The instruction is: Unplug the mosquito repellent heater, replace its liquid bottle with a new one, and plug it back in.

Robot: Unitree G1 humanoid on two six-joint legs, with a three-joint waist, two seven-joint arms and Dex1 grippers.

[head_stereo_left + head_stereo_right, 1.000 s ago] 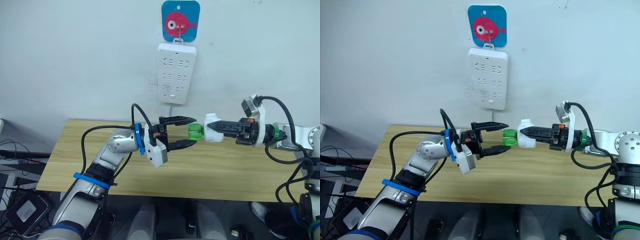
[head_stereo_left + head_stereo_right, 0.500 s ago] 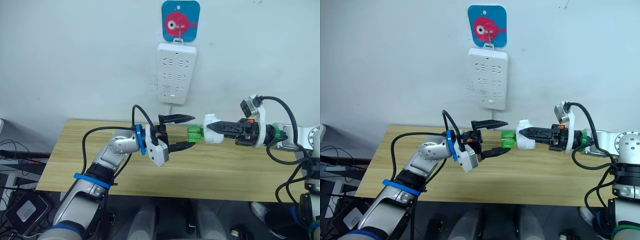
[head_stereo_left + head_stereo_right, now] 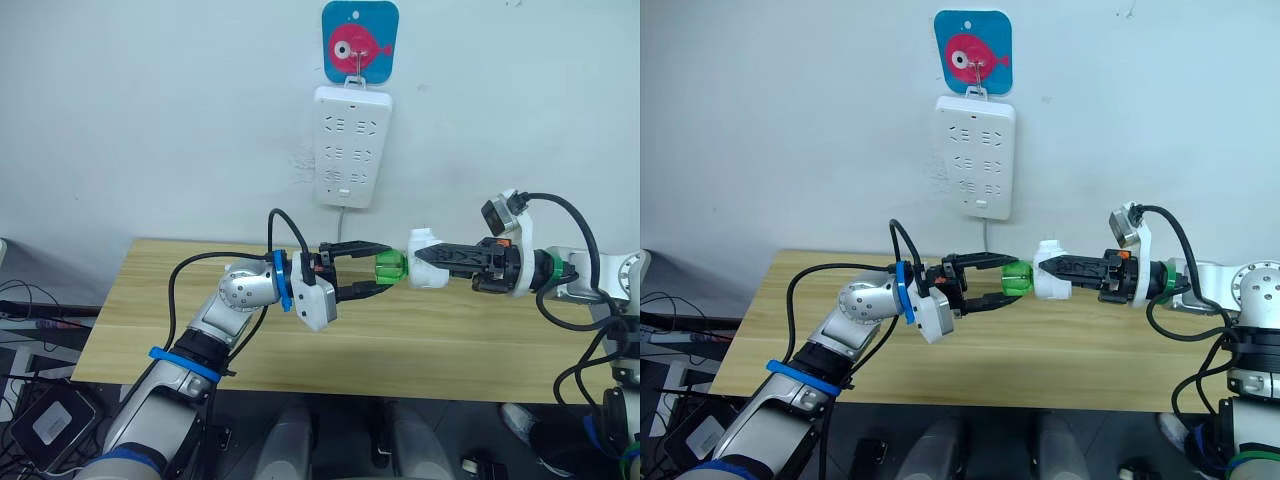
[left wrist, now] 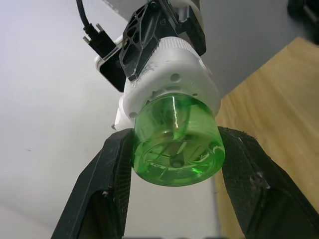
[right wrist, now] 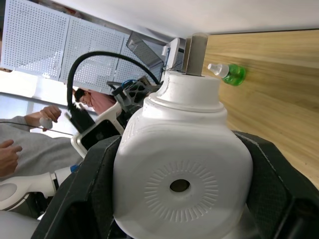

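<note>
**Kid:** Where is the heater?

**Helper:** The white heater (image 3: 424,257) is up in the air over the desk (image 3: 450,340), away from the power strip (image 3: 353,145) on the wall. The right tool (image 3: 418,257) is clamped tight on it. A green bottle (image 3: 390,267) sticks out of its end.

**Kid:** And the left tool (image 3: 378,269)?

**Helper:** Its two black fingers (image 4: 112,174) sit on each side of the bottle. I think they are touching it, maybe not squeezing hard yet.

**Kid:** How do we do it well?

**Helper:** Squeeze the bottle firmly, hold the heater steady, then twist and pull straight out. A spare bottle (image 5: 228,72) lies on the desk.
</note>
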